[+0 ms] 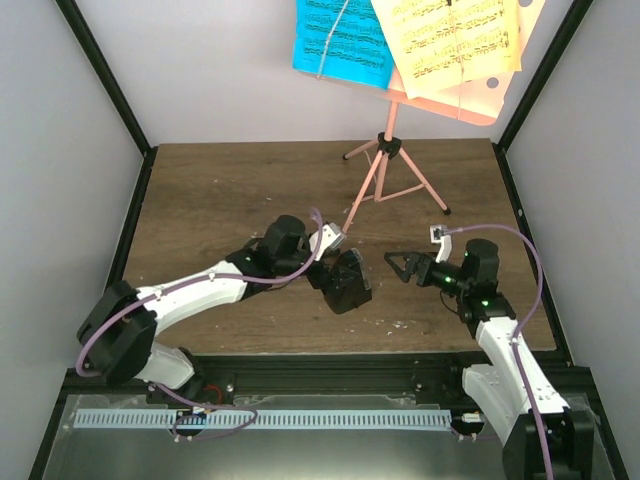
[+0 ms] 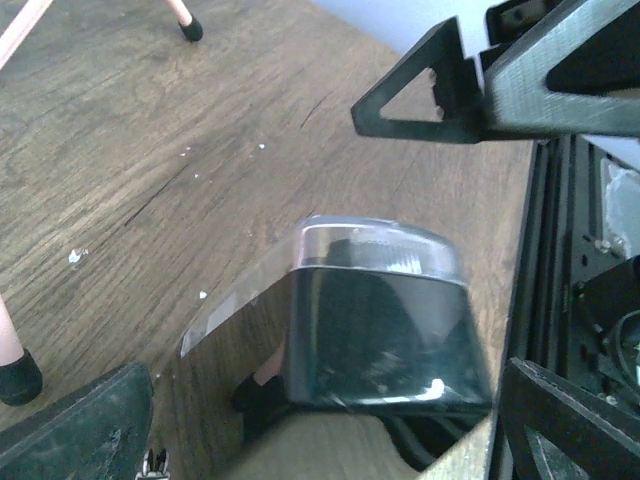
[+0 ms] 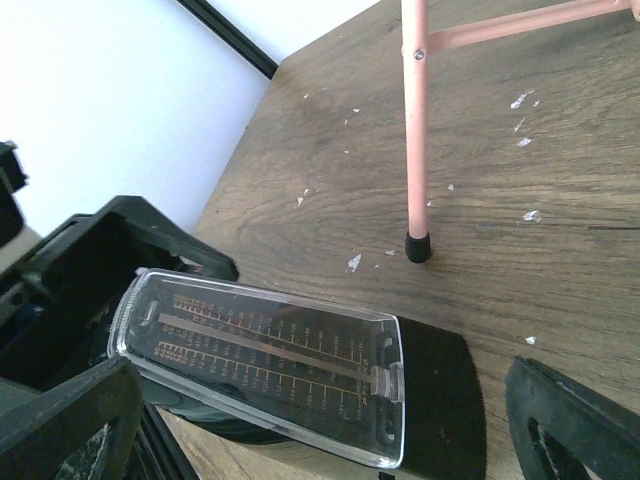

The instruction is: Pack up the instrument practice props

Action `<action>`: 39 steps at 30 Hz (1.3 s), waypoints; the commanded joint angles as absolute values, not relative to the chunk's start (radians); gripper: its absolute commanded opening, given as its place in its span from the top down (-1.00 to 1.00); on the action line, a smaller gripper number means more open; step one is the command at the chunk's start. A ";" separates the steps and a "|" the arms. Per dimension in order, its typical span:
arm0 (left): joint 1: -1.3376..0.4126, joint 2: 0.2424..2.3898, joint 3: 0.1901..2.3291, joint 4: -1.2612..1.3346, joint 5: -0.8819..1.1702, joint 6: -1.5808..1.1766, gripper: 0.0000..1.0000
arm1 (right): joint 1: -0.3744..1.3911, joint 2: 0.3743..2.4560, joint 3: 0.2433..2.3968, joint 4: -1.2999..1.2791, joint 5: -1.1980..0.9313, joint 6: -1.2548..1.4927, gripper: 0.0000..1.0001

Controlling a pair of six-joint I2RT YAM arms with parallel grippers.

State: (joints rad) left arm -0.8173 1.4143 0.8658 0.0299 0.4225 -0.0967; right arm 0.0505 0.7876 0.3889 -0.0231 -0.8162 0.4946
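Metronome [image 3: 270, 370] lay between jaws of left gripper [image 2: 320, 375], grip unconfirmed, long axis crosswise to adjacent right gripper [image 1: 397, 266], jaws open.

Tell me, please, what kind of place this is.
Probably a robot test cell: a wooden table boxed in by plain pale walls, two robot arms bolted at its near edge, and a music stand and metronome as props.

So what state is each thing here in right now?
Music stand: upright, legs spread.
Blue sheet: resting on the stand.
Yellow sheets: resting on the stand.
Metronome: tilted, clear cover on.
Left gripper: open around the metronome.
Right gripper: open, empty.
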 commanded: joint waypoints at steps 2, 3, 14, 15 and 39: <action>-0.822 1.475 0.901 0.094 0.449 -0.034 -0.92 | 0.047 0.770 0.385 -0.039 -0.839 0.484 -1.00; -0.821 1.480 0.898 0.103 0.448 -0.033 -0.91 | 0.048 0.771 0.382 -0.036 -0.840 0.486 -1.00; -0.821 1.530 0.895 0.112 0.429 -0.041 -0.40 | 0.048 0.807 0.361 -0.005 -0.849 0.516 -1.00; -0.821 1.529 0.893 0.112 0.423 -0.047 -0.34 | 0.048 0.810 0.360 -0.004 -0.847 0.522 -1.00; -0.686 1.551 1.051 -0.178 0.406 -0.370 0.07 | 0.696 0.969 0.399 0.037 -0.058 0.545 -0.91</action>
State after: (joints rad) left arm -0.6937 1.5356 1.0027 -0.1249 0.4229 -0.3435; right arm 0.6136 0.9237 0.3183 0.0303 -0.2653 0.5426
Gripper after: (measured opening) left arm 0.625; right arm 0.958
